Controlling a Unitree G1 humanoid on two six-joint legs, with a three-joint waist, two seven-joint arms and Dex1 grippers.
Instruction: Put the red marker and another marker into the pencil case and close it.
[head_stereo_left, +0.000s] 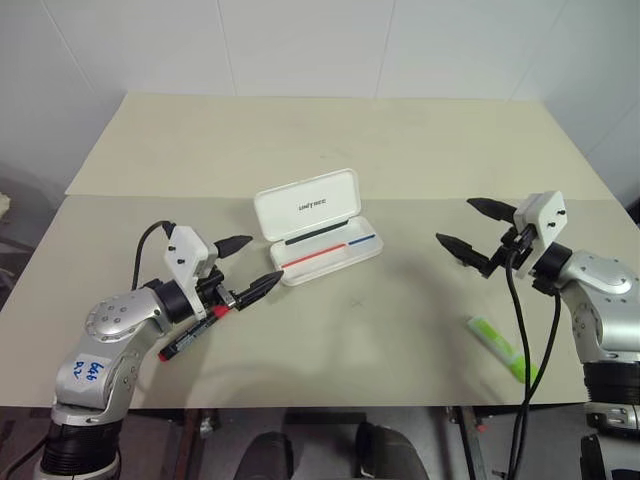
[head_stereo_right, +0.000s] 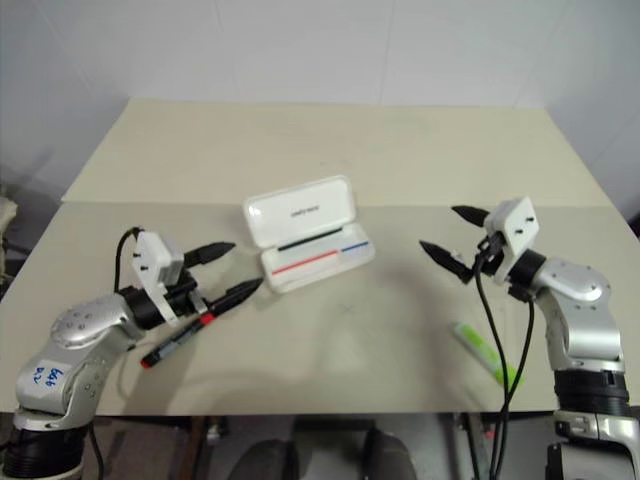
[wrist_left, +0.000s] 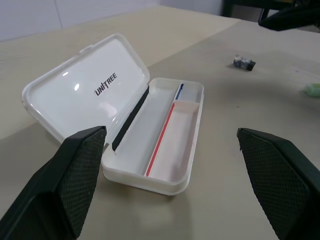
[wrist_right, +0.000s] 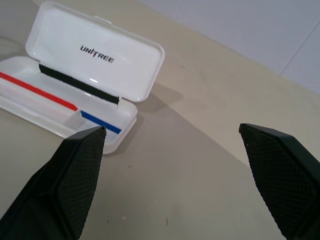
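Observation:
The white pencil case (head_stereo_left: 330, 255) lies open in the middle of the table, its lid (wrist_left: 85, 90) with the dark logo standing up at the back. A red and blue stripe runs inside the tray, which holds nothing else. The red marker (head_stereo_left: 195, 335) rests on the table at the left, directly under my left gripper (head_stereo_left: 262, 260), which hovers open and points at the case. A lime-green marker (head_stereo_left: 497, 345) lies near the front right edge. My right gripper (head_stereo_left: 455, 221) is open to the right of the case, above and behind the green marker.
A small dark bit (wrist_left: 243, 63) sits on the table (head_stereo_left: 400, 150) to the right of the case. A black cable (head_stereo_left: 520, 330) hangs from my right wrist over the green marker's end. White walls stand behind the table.

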